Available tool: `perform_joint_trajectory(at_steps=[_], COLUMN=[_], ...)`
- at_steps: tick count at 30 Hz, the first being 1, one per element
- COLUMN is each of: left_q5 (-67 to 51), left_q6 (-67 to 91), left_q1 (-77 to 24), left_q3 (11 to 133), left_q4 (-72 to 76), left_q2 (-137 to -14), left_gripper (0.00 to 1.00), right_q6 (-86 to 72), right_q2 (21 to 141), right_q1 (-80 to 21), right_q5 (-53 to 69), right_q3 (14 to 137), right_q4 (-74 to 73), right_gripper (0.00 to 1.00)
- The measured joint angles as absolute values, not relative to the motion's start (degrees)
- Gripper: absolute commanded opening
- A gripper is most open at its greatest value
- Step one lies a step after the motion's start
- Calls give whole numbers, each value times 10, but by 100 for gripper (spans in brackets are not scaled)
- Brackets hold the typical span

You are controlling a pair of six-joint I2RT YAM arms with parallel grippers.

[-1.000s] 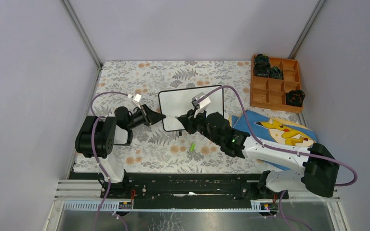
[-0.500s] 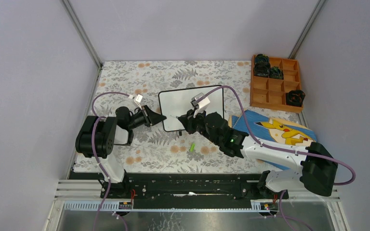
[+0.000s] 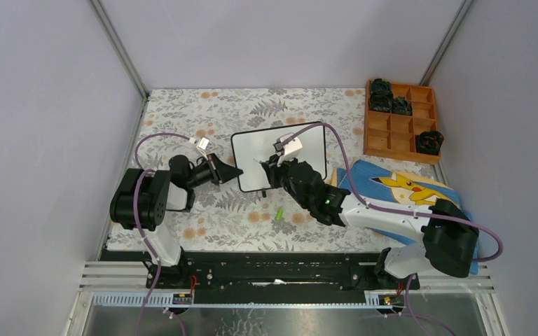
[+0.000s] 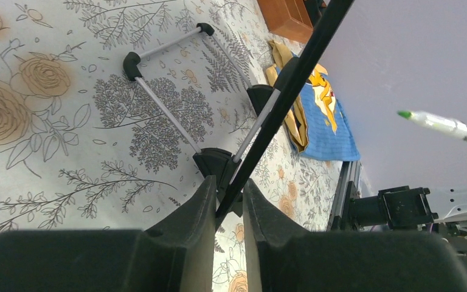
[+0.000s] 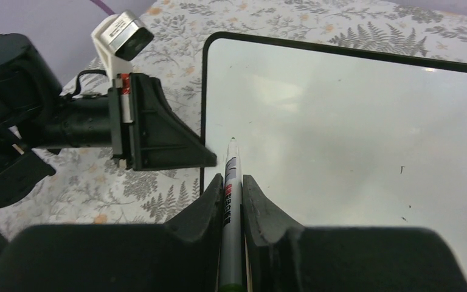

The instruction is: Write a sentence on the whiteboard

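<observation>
So the left tool [image 4: 228,190] straddles the left edge of the small white whiteboard with the thin black frame [image 5: 340,115]. Jaws are narrow around it, but I can't tell if they're actually pinching. My guess is it's there to steady the board, which stands tilted mid-way across the floral-print bench [image 3: 210,112]. The right tool [image 5: 232,182] is clamped on a white-barrelled, green-tipped marker [image 5: 233,161], tip near the board's left side, so it looks set up for a first stroke. Board's blank, no sentence yet, just a couple of tiny specks.

Black left hand [image 3: 237,171] and right hand [image 3: 265,169], white-black arms [image 3: 392,218], purple cables [image 3: 155,136].
</observation>
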State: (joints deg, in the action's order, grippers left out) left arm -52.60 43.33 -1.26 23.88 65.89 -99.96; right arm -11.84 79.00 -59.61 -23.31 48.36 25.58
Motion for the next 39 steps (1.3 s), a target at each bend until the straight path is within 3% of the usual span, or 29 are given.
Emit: perform_joint_trajectory(at_steps=[39], left_q5=[-526], left_q6=[413], left_q1=[-19], left_q3=[244], left_q4=[641], left_q2=[-990], left_gripper=[15], right_q6=[-84], right_q2=[924], right_q1=[-596], right_q5=[-310], right_q3=[583], right_q4=[313], right_gripper=[0])
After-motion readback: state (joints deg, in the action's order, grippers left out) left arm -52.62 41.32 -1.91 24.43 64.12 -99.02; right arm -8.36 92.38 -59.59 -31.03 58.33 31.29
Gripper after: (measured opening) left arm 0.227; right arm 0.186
